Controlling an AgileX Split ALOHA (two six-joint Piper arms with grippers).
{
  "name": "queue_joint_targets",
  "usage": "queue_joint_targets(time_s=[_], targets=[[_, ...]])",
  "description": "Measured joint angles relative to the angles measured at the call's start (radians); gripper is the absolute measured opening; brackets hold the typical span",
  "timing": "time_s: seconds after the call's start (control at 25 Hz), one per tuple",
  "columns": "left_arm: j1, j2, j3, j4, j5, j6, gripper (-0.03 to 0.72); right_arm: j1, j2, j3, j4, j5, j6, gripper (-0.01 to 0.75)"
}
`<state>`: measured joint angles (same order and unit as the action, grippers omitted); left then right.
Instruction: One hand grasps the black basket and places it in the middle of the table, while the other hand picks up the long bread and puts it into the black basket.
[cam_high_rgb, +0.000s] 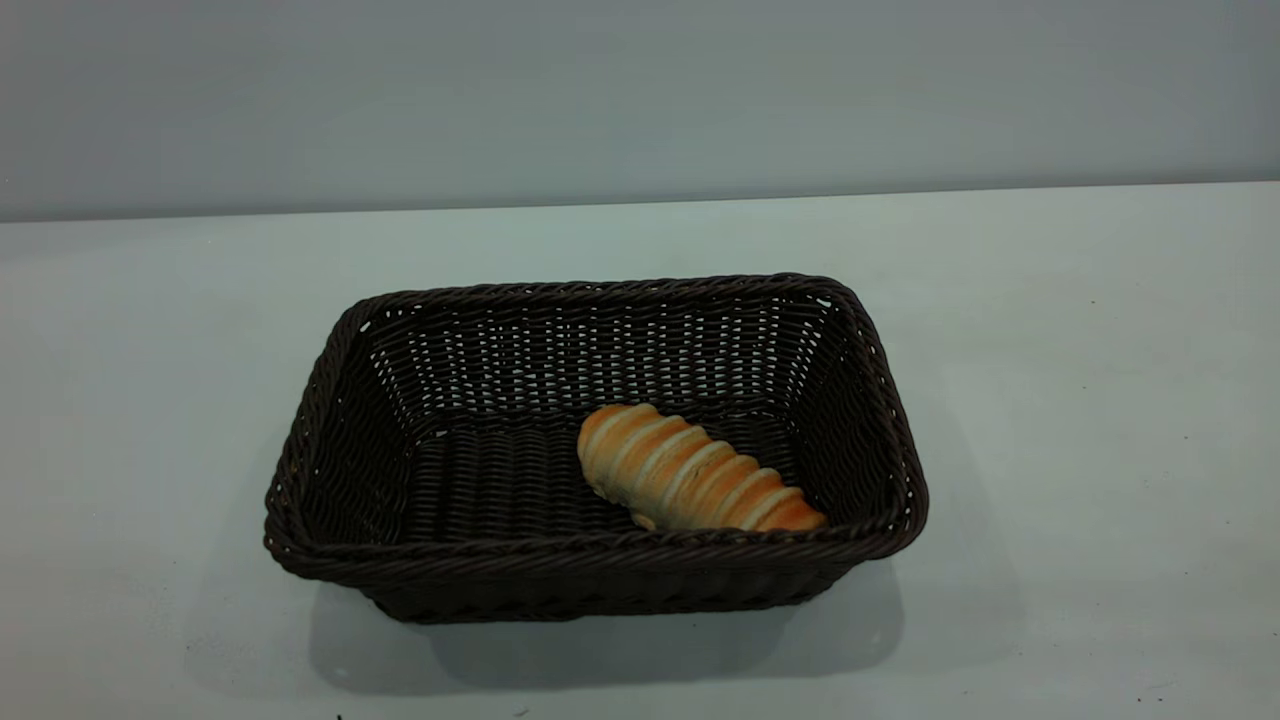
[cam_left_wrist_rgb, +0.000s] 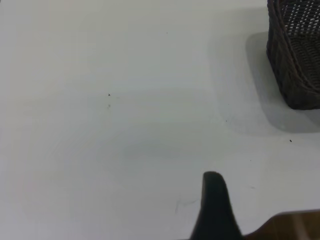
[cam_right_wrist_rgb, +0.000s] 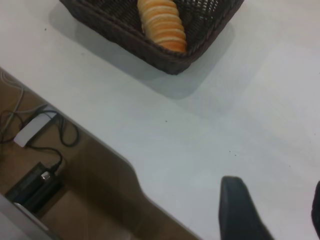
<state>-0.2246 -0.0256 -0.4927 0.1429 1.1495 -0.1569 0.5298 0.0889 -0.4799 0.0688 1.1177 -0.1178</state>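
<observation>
The black basket (cam_high_rgb: 596, 560) stands in the middle of the white table (cam_high_rgb: 1080, 400). The long bread (cam_high_rgb: 690, 472) lies inside it, toward its front right corner. Neither gripper shows in the exterior view. In the right wrist view the basket (cam_right_wrist_rgb: 125, 37) and the bread (cam_right_wrist_rgb: 161, 22) lie well away from my right gripper (cam_right_wrist_rgb: 275, 205), which is open and empty above the table near its edge. In the left wrist view only a corner of the basket (cam_left_wrist_rgb: 297, 65) shows, far from my left gripper (cam_left_wrist_rgb: 216, 210), which hangs over bare table near the edge.
The table edge (cam_right_wrist_rgb: 125, 162) runs close to the right gripper, with brown floor, cables and a power box (cam_right_wrist_rgb: 35, 187) beyond it. A strip of floor (cam_left_wrist_rgb: 290, 225) shows past the edge by the left gripper. A grey wall (cam_high_rgb: 640, 100) stands behind the table.
</observation>
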Motion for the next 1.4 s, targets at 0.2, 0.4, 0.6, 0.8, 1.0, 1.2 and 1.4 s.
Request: queue_joint_targets(time_s=[0.2, 0.4, 0.6, 0.8, 1.0, 1.2, 1.4], targets=[[0.0, 0.0, 0.0, 0.0, 0.0, -0.001, 0.594, 0.0, 0.0, 0.0, 0.0, 0.0, 0.0, 0.295], [0.0, 0.0, 0.0, 0.0, 0.0, -0.001, 0.594, 0.0, 0.0, 0.0, 0.0, 0.0, 0.0, 0.257], [0.0, 0.0, 0.0, 0.0, 0.0, -0.001, 0.594, 0.0, 0.0, 0.0, 0.0, 0.0, 0.001, 0.237], [0.021, 0.0, 0.0, 0.0, 0.0, -0.002, 0.594, -0.144, 0.0, 0.0, 0.001, 0.0, 0.001, 0.237], [0.145, 0.0, 0.0, 0.0, -0.002, -0.002, 0.594, -0.385, -0.001, 0.0, 0.001, 0.0, 0.001, 0.237], [0.26, 0.0, 0.0, 0.0, -0.002, -0.002, 0.594, -0.474, -0.001, 0.0, 0.001, 0.0, 0.001, 0.238], [0.284, 0.0, 0.0, 0.0, -0.003, -0.002, 0.594, -0.509, -0.001, 0.0, 0.001, 0.0, 0.001, 0.238]])
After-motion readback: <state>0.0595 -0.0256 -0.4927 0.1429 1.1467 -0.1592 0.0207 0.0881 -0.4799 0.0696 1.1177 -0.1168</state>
